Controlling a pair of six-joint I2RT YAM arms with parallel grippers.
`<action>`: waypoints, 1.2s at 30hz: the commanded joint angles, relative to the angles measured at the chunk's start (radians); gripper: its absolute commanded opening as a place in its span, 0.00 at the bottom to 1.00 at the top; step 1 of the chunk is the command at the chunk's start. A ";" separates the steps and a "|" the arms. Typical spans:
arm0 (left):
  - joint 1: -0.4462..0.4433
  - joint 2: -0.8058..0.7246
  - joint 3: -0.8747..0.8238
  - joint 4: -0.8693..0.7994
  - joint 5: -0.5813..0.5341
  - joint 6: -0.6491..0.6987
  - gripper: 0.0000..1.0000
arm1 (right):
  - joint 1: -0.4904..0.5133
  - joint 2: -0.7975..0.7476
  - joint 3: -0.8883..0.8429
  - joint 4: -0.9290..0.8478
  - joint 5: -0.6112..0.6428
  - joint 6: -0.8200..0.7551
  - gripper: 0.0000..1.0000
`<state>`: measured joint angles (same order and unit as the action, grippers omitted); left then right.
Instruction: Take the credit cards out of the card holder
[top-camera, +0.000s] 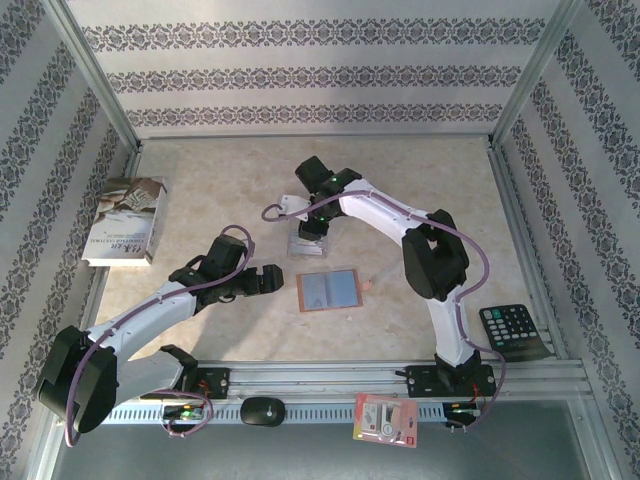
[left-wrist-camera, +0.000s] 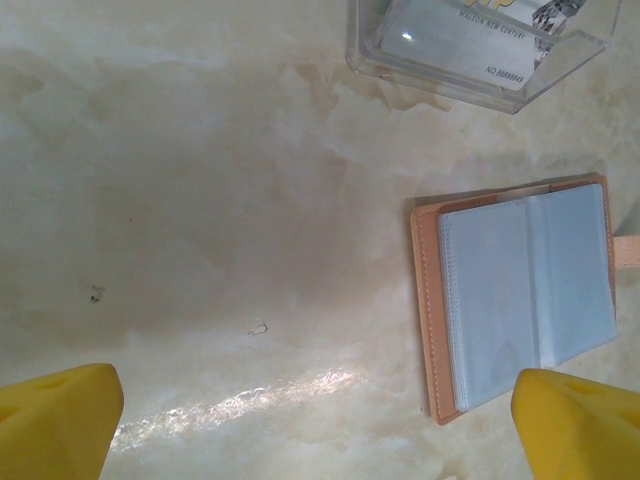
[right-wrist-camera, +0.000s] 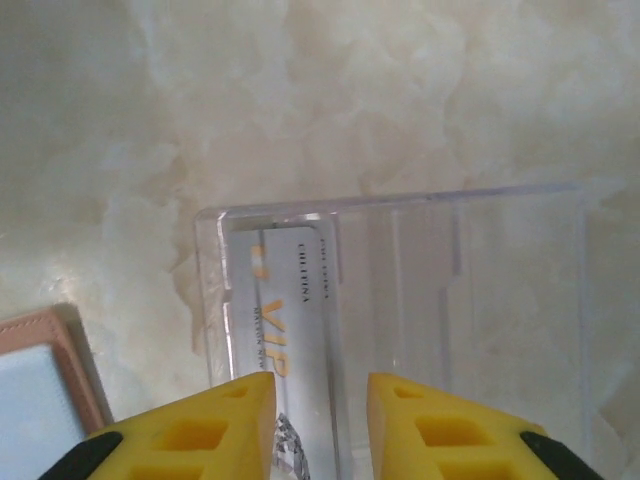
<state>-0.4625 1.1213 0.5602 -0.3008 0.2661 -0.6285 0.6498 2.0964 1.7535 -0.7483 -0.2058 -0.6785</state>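
I'm seeing my left gripper (top-camera: 268, 281) hanging spread wide just left of the holder (top-camera: 328, 291) — lying open, beyond it my right gripper (right-wrist-camera: 320, 420) hovering, fingers slightly parted, over a card (right-wrist-camera: 285, 320) sitting in a clear box (right-wrist-camera: 480, 300)

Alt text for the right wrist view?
A credit card with orange VIP lettering sits inside a clear plastic case, just past the parted yellow right fingers. A corner of the brown card holder shows at lower left.

orange "VIP" on credit card (right-wrist-camera: 290, 310), smaller print too blurred
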 joint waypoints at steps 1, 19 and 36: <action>0.014 -0.016 -0.012 0.018 0.015 0.004 1.00 | -0.006 -0.108 -0.046 0.140 -0.004 0.066 0.33; 0.018 -0.238 -0.112 0.033 -0.126 -0.043 1.00 | 0.198 -0.454 -0.599 0.387 0.175 0.949 0.42; 0.019 -0.315 -0.201 0.057 -0.103 -0.084 1.00 | 0.380 -0.284 -0.618 0.216 0.298 0.979 0.42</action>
<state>-0.4561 0.8215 0.3656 -0.2649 0.1604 -0.6956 1.0176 1.7908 1.1053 -0.4980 0.0383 0.2935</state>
